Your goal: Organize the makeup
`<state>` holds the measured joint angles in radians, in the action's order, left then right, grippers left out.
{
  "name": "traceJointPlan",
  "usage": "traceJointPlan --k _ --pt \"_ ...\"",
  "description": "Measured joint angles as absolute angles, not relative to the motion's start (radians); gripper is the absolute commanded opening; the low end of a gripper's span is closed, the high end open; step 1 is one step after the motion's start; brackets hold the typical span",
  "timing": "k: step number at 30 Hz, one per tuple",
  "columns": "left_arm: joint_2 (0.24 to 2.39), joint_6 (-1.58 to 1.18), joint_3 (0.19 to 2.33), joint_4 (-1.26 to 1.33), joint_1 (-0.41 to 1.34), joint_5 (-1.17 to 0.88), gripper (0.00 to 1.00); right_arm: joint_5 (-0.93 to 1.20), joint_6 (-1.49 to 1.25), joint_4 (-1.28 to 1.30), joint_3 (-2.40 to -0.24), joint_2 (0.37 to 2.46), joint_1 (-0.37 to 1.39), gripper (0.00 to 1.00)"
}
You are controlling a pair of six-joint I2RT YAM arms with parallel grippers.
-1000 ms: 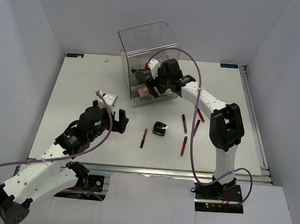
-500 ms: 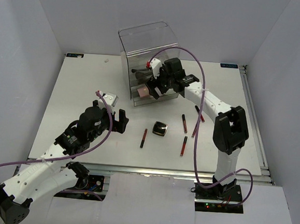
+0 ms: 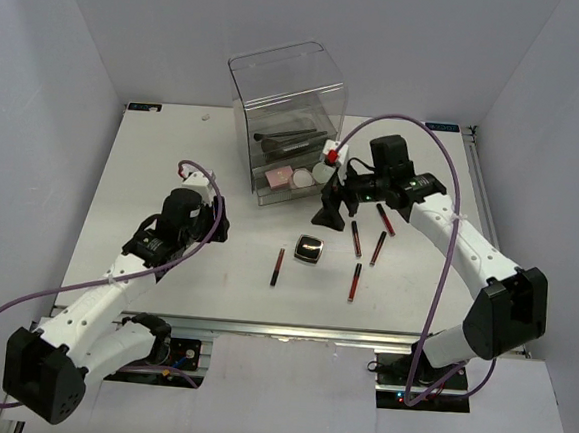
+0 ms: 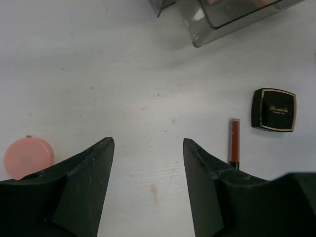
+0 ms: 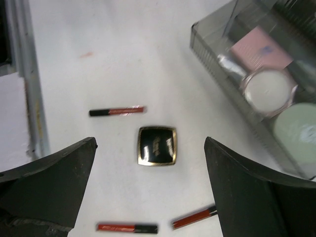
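The right gripper is held wide open and the left part open, with nothing between the fingers. The right gripper is hung just in front of the clear box, and the black compact lies on the table slightly nearer. Five red-and-black tubes are scattered in front of the box. A pink palette and a round tin are kept in the box's lowest compartment. The left gripper is hung to the front left of the box, beside a pink jar.
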<state>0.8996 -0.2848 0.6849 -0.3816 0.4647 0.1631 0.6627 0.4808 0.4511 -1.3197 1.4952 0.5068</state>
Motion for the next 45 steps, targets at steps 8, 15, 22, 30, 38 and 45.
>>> traceJointPlan --k 8,15,22,30,38,45 --pt "1.058 -0.447 0.689 -0.437 0.239 0.169 0.98 0.863 0.489 0.469 -1.111 1.377 0.343 0.96" --pt "1.132 -0.627 0.717 -0.574 0.089 0.261 0.98 0.911 0.483 0.461 -1.093 1.351 0.332 0.95" --pt "1.227 -0.717 0.752 -0.643 0.005 0.273 0.98 0.925 0.482 0.45 -1.079 1.301 0.332 0.94" --pt "1.327 -0.751 0.76 -0.666 -0.046 0.273 0.94 0.926 0.489 0.44 -1.023 1.235 0.331 0.94" --pt "1.38 -0.758 0.767 -0.651 -0.063 0.262 0.92 0.919 0.506 0.444 -0.968 1.222 0.327 0.94" --pt "1.413 -0.756 0.783 -0.621 -0.07 0.239 0.88 0.918 0.509 0.445 -0.966 1.221 0.327 0.94"
